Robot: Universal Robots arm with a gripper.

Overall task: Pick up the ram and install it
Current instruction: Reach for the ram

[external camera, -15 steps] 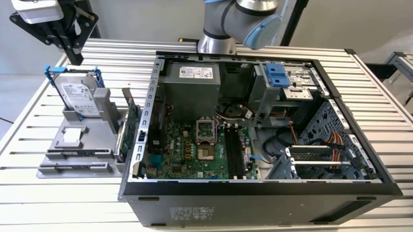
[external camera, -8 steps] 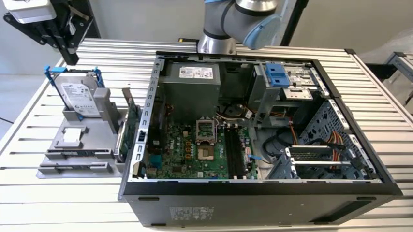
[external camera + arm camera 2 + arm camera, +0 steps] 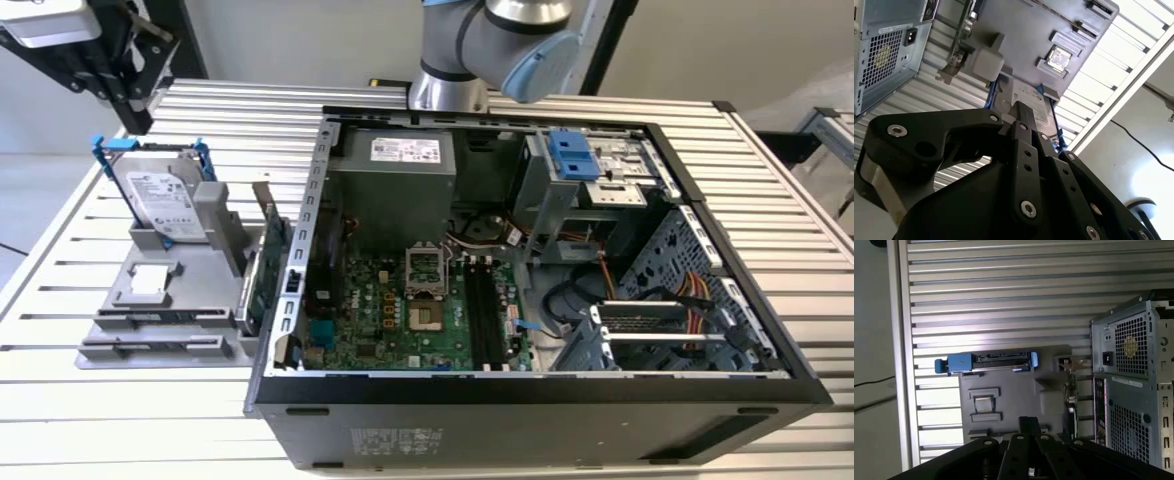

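The ram (image 3: 167, 318) looks like a thin dark stick lying in a slot near the front of the grey holder tray (image 3: 200, 262), at the exterior view's left of the open computer case (image 3: 534, 390). My gripper (image 3: 131, 100) hangs high above the tray's far end, well apart from the ram. In both wrist views its black fingers (image 3: 1021, 112) meet at one tip, shut with nothing between them. The second wrist view shows narrow slots with dark sticks (image 3: 1084, 27) at the tray's far side. Memory slots (image 3: 483, 310) run along the motherboard inside the case.
A hard drive in a blue caddy (image 3: 163, 200) stands upright on the tray. A green expansion card (image 3: 274, 255) stands at the tray's edge beside the case wall. The arm's base (image 3: 454, 85) rises behind the case. The slatted table ends close to the tray's left.
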